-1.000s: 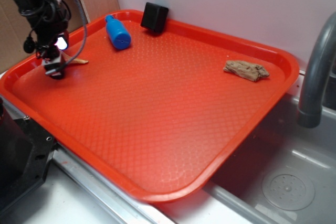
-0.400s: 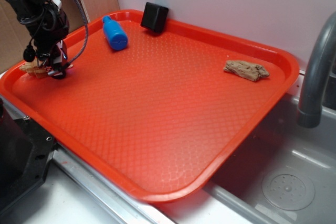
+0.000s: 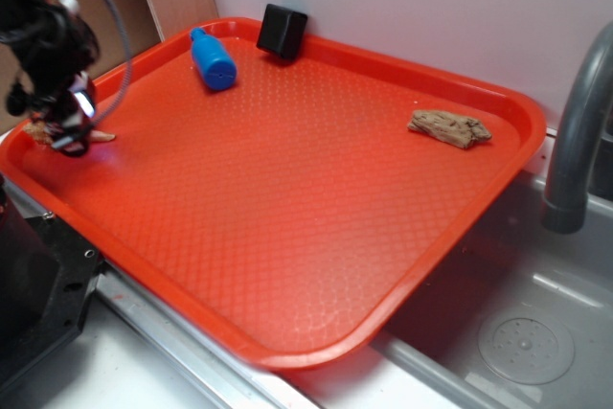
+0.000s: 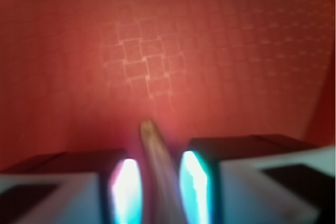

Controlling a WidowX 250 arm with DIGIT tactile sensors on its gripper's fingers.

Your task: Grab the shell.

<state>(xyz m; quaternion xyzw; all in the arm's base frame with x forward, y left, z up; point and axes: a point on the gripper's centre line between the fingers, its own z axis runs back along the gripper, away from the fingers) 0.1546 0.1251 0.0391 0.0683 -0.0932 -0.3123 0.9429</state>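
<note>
We have the shell between the jaws, its thin point sticking out ahead of the fingertips in the wrist view, so the work now is keeping it. We judge a firm, steady pinch and a straight lift best, since the tapered stem could slide out. The gripper sits low at the left edge of the red tray, the arm reaching down from above, wrist near vertical, jaws drawn in on the shell.
</note>
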